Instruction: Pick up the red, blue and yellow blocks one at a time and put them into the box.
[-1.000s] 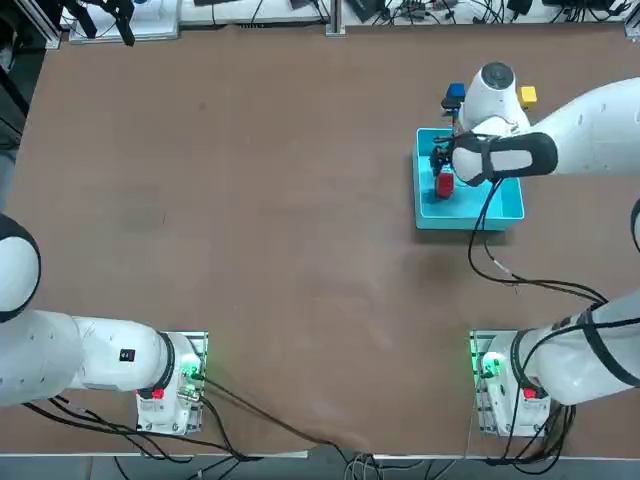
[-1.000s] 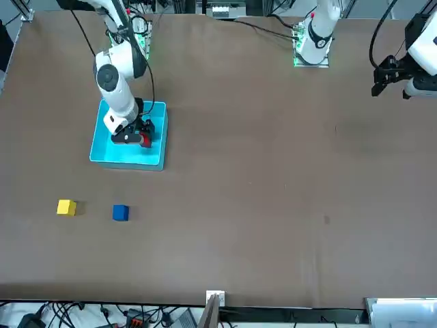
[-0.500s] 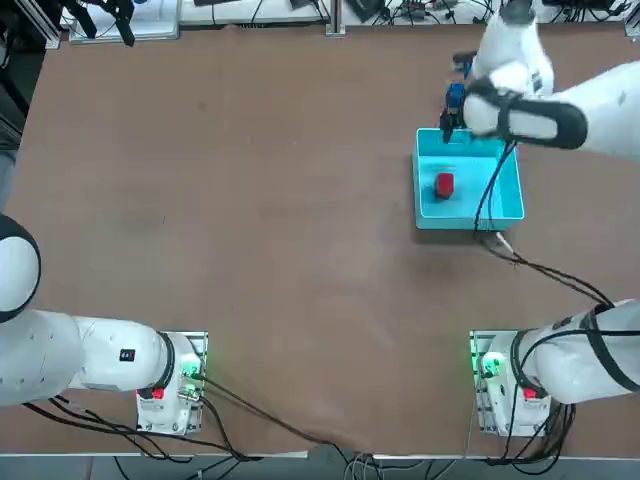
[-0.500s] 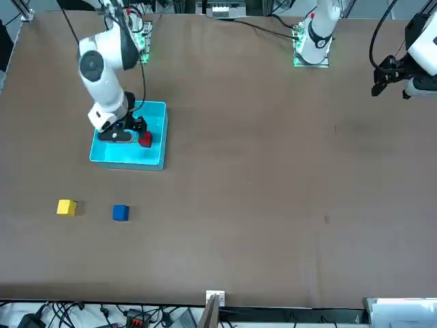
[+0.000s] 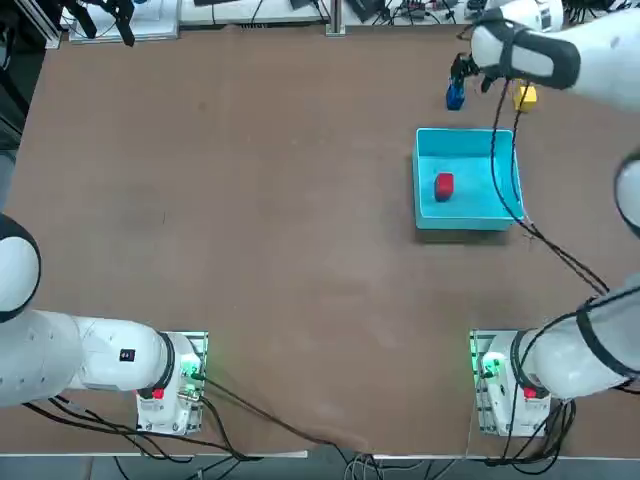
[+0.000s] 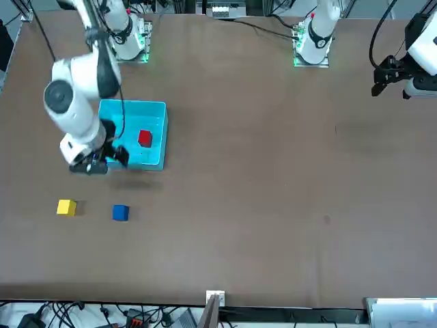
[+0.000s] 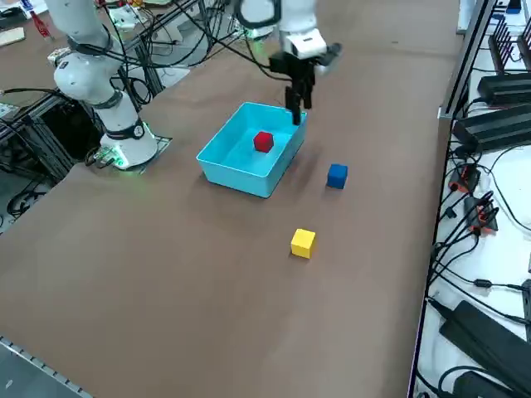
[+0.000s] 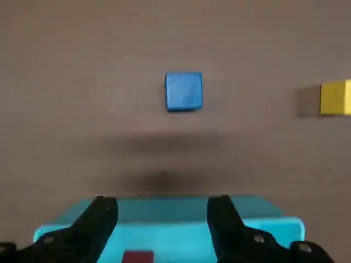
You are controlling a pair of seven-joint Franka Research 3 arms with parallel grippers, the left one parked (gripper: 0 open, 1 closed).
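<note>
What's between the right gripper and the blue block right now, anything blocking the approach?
Nothing visible. The right gripper hangs open and empty above the box wall; beyond it only bare table lies before the blue block. The yellow block sits off to one side.

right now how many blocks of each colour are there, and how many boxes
red block: 1, lying in the box
blue block: 1, on the table
yellow block: 1, on the table
box: 1
right gripper: 1, open and empty, above the box's far edge
total: 3 blocks, 1 box, 1 gripper, so 5 things
</note>
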